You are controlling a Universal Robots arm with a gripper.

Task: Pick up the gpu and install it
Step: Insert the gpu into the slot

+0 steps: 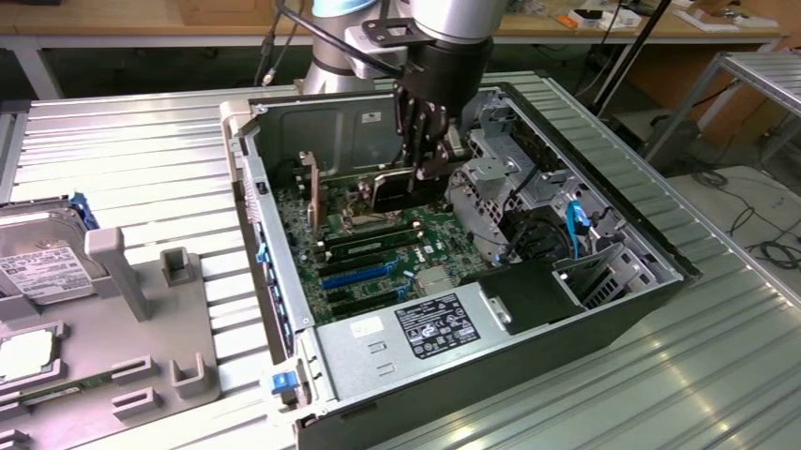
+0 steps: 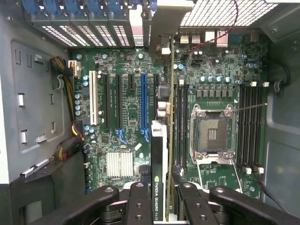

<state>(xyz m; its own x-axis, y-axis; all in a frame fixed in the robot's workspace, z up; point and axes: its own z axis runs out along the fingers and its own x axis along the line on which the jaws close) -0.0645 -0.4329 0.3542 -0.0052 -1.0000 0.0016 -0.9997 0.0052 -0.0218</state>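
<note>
The gpu (image 2: 159,154) stands on edge between my fingertips, its black edge with a green logo label facing the wrist camera. My gripper (image 2: 159,190) is shut on it, with one finger (image 2: 138,201) on each side. The card runs along the motherboard (image 2: 126,108) between the long blue slot (image 2: 143,103) and the CPU socket (image 2: 211,133). Its silver bracket (image 2: 164,28) is short of the case's rear slot openings. In the exterior view my gripper (image 1: 423,164) reaches down into the open computer case (image 1: 269,234), holding the gpu (image 1: 400,192) low over the board. Whether its edge sits in a slot I cannot tell.
A silver hard drive (image 1: 37,267) lies on a grey fixture (image 1: 138,309) at the exterior view's left. Inside the case are the power supply (image 1: 426,323), drive cages (image 1: 501,169) and black and blue cables (image 1: 569,230). Yellow and black wires (image 2: 70,136) run beside the board.
</note>
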